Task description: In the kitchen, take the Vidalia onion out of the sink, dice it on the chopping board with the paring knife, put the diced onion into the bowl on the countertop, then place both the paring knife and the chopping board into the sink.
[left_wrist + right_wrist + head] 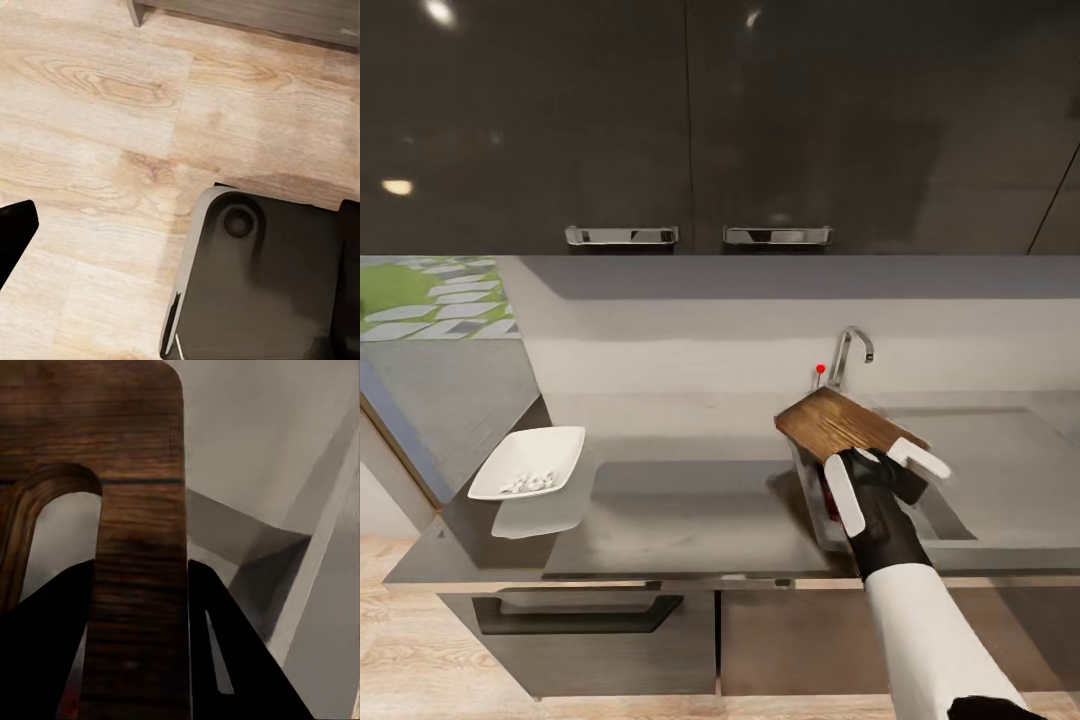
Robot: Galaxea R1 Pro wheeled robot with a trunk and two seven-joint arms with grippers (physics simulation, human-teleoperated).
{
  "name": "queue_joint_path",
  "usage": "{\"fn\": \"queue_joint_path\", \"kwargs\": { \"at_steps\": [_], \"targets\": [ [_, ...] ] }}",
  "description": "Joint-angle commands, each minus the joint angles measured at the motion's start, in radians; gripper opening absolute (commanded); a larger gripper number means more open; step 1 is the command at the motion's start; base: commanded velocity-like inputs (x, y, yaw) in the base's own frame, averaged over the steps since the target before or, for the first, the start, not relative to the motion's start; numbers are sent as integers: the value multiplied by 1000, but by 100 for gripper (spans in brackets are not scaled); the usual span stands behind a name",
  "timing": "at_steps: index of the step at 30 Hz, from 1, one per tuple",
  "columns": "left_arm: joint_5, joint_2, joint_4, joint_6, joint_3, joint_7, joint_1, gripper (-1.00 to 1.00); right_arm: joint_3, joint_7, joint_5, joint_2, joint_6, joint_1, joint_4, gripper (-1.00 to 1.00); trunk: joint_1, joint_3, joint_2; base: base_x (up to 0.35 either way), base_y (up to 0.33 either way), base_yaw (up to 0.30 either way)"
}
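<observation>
My right gripper [881, 473] is shut on the slot-handle end of the brown chopping board [844, 420]. It holds the board tilted over the left part of the sink [950, 512]. In the right wrist view the board [127, 472] runs between my dark fingers [232, 645], above the sink's grey wall [247, 547]. A red sliver, the paring knife's handle [828, 497], shows down in the basin under the board. The white bowl [555, 445] sits at the countertop's left end with pale diced onion bits [528, 483] in it. My left gripper [180, 240] hangs open over the floor.
The steel tap [852, 348] with its red dot [820, 369] stands just behind the board. The grey countertop [680, 500] stretches between bowl and sink, under dark wall cabinets [690, 120]. The left wrist view looks down on the pale wood floor [112, 112] and my dark base [262, 292].
</observation>
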Motion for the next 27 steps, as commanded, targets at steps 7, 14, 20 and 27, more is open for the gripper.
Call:
{"fn": "queue_joint_path", "kwargs": {
  "at_steps": [7, 14, 20, 27],
  "targets": [
    [3, 0, -4, -1, -3, 3, 0, 100, -51, -124, -123, -36, -107, -168, 208, -100, 0, -2, -2, 0, 0, 0],
    [5, 0, 1, 2, -3, 4, 0, 100, -212, -211, -158, -23, -201, -173, 216, -100, 0, -2, -2, 0, 0, 0],
    [4, 0, 0, 3, -3, 4, 0, 100, -214, -293, -157, 11, -275, -173, 224, -100, 0, -2, -2, 197, 0, 0],
    [6, 0, 2, 4, -2, 4, 0, 100, -216, -294, -156, 18, -334, -172, 289, -100, 0, -2, -2, 260, 0, 0]
  ]
}}
